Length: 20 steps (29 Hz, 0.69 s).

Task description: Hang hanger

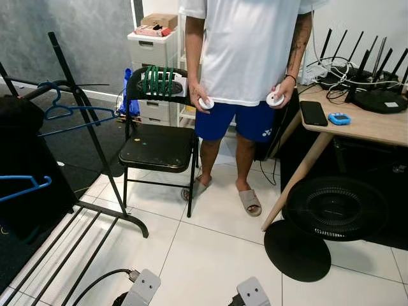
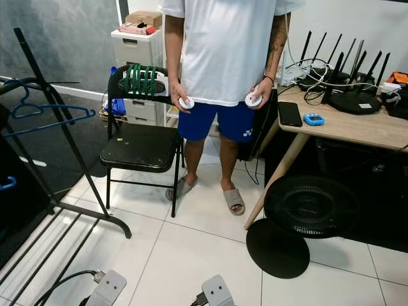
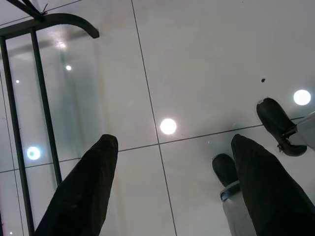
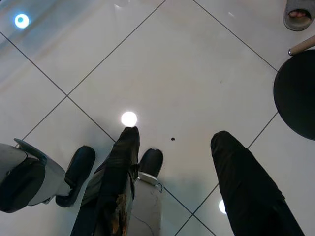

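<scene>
Green cord is wound around the backrest of a black folding chair (image 1: 157,146) ahead of me. At the left stands a black clothes rack (image 1: 95,146) with a blue hanger (image 1: 62,109) on its rail and another blue hanger (image 1: 24,186) lower down. Both my arms hang low, their silver wrists (image 1: 141,288) at the bottom edge. My left gripper (image 3: 174,140) is open over the white floor tiles, holding nothing. My right gripper (image 4: 174,133) is open too, above the tiles near my feet.
A person (image 1: 245,57) stands just right of the chair with a white controller in each hand. A wooden desk (image 1: 370,124) with routers and a phone is at the right. A black fan (image 1: 335,207) lies on the floor under it. White drawers (image 1: 152,48) stand behind the chair.
</scene>
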Available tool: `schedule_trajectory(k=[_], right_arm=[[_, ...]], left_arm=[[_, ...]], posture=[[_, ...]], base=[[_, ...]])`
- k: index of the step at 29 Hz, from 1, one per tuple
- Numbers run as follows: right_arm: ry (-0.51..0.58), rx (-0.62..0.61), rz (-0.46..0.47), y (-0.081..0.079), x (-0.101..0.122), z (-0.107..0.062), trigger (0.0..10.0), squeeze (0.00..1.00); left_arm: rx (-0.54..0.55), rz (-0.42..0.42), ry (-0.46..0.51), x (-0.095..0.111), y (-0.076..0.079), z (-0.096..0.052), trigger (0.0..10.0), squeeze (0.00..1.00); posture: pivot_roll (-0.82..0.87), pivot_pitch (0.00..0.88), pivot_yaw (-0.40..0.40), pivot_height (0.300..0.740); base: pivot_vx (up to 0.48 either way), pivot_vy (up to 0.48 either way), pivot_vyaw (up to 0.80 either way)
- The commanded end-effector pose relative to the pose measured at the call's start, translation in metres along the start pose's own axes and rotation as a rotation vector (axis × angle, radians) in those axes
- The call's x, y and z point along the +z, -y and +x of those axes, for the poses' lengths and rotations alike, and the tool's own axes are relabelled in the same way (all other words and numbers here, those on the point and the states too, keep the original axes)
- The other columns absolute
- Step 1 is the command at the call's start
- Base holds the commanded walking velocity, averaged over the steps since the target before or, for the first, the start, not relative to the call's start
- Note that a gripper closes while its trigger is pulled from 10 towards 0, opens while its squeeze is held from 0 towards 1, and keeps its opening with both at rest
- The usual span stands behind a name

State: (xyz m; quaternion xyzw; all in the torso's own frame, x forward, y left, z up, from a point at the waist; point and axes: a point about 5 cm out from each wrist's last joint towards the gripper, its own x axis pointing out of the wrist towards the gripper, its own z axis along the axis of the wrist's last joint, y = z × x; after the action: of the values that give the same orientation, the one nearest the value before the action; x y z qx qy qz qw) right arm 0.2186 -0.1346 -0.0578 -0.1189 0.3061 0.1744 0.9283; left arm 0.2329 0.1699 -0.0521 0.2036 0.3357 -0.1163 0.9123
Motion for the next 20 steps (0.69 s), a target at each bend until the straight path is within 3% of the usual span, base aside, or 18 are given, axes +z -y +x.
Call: schedule_trajectory(k=[1,20], right_arm=[[-0.024,0.009,-0.008,-0.0022,-0.0063,-0.0021,10.0,0.00],[-0.026,0.000,0.000,-0.0017,-0.0089,-0.0034,10.0,0.00]], left_arm=[[0.000,-0.020,-0.019,-0.0067,0.0016,-0.0020,10.0,0.00],[-0.015,-0.009,-0.014,-0.0054,0.0049,-0.0018,10.0,0.00]], posture=[[-0.08,0.082,0.046,0.740],[-0.09,0.085,0.050,0.740]], base=[[0.000,0.000,0.00],[0.000,0.000,0.00]])
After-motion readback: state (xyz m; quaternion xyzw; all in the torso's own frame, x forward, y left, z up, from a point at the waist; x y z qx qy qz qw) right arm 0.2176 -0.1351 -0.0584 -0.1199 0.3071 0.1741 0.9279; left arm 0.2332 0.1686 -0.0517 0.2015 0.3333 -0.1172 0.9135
